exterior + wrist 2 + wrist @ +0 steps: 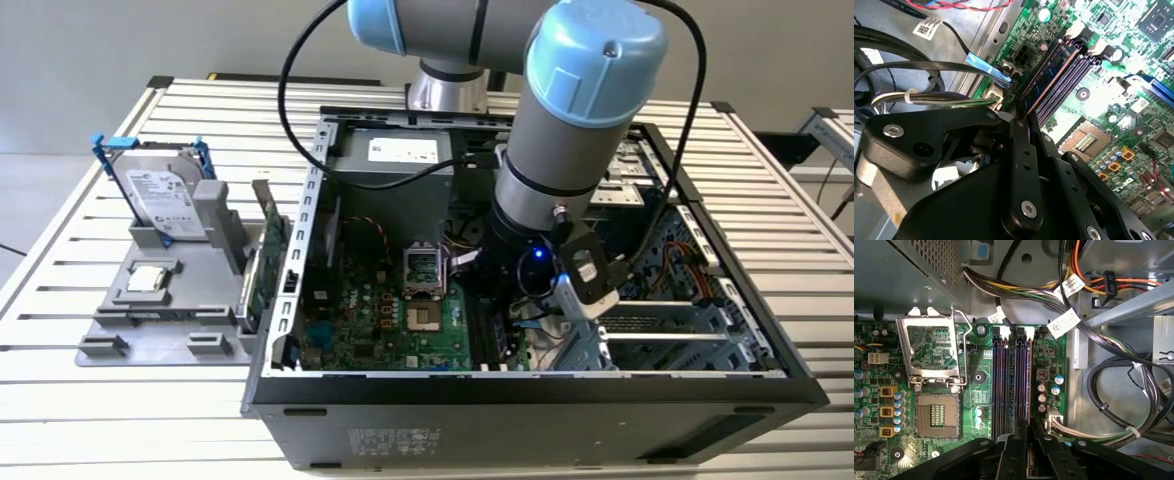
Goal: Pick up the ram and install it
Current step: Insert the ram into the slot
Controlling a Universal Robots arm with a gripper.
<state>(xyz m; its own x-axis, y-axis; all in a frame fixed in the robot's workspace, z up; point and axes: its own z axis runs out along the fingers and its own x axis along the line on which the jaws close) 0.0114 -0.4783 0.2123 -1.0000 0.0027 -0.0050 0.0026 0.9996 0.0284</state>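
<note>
The ram is a long bluish stick with a coppery edge. It stands on edge in the outermost of the dark memory slots on the green motherboard. Seen edge-on in the first wrist view, the ram runs into the gap between my black fingers. My gripper is shut on the end of the stick nearest it, low inside the open computer case. In the exterior view the gripper is over the motherboard's slot area, with the arm leaning in from behind.
An open CPU socket with its raised metal frame lies beside the slots. Cable bundles crowd the other side. Outside the case, a grey fixture holds a hard drive and a green expansion card.
</note>
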